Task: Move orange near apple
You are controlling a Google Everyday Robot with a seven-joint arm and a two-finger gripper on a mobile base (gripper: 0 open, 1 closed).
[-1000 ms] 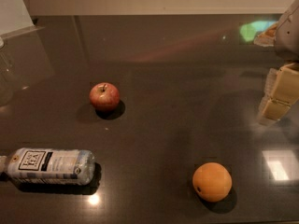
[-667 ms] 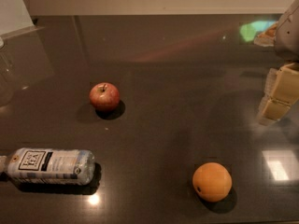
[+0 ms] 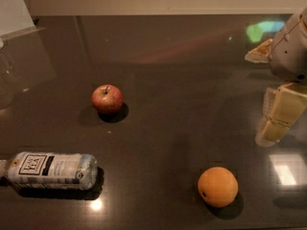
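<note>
The orange (image 3: 218,186) lies on the dark tabletop at the lower right, its small dark navel spot facing front left. The red apple (image 3: 107,99), stem up, sits left of centre, well apart from the orange and farther back. My gripper (image 3: 279,115) hangs at the right edge of the view, above the table, to the upper right of the orange and not touching it. It holds nothing that I can see. Part of the gripper runs out of view on the right.
A clear plastic bottle (image 3: 50,171) with a white label lies on its side at the lower left. A glass object (image 3: 5,75) stands at the left edge. The cream-coloured item (image 3: 259,51) at the back right is part of my gripper.
</note>
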